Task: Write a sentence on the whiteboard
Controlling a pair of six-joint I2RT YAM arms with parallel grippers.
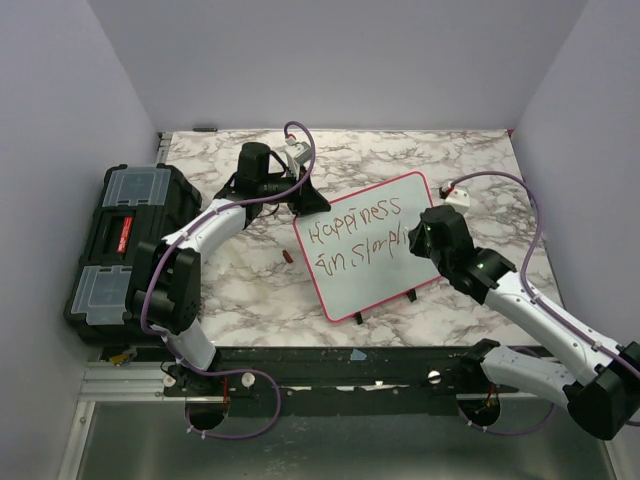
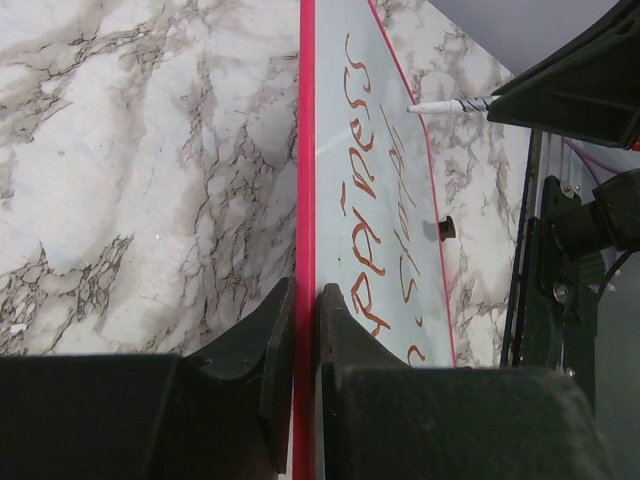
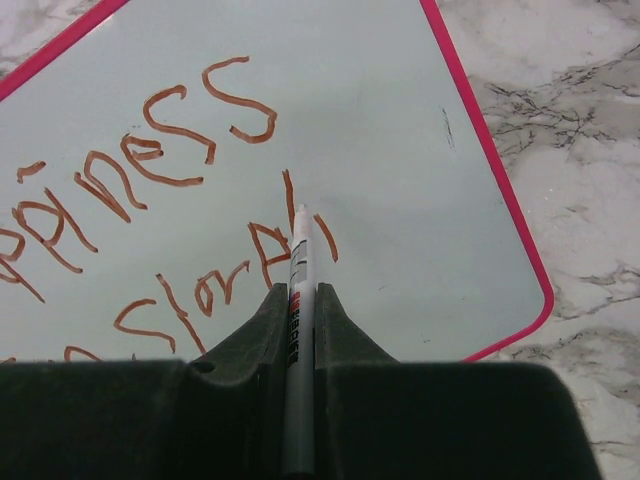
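Note:
The whiteboard [image 1: 372, 285], white with a pink frame, lies tilted in the middle of the marble table. The sentence [image 1: 356, 228] is in red-brown marker on two lines: "Happiness" above and a partly written line below. My left gripper [image 1: 308, 203] is shut on the board's far-left edge, with the pink frame [image 2: 306, 150] pinched between its fingertips [image 2: 305, 296]. My right gripper [image 1: 416, 238] is shut on a white marker [image 3: 299, 245]. The marker's tip hovers just over the board [image 3: 420, 170] at the end of the lower line [image 3: 200, 290].
A black toolbox [image 1: 125, 240] with clear lid compartments fills the left edge of the table. A small red cap [image 1: 287, 257] lies on the marble left of the board. Two black feet [image 1: 412, 295] stick out at the board's near edge. Lavender walls enclose the table.

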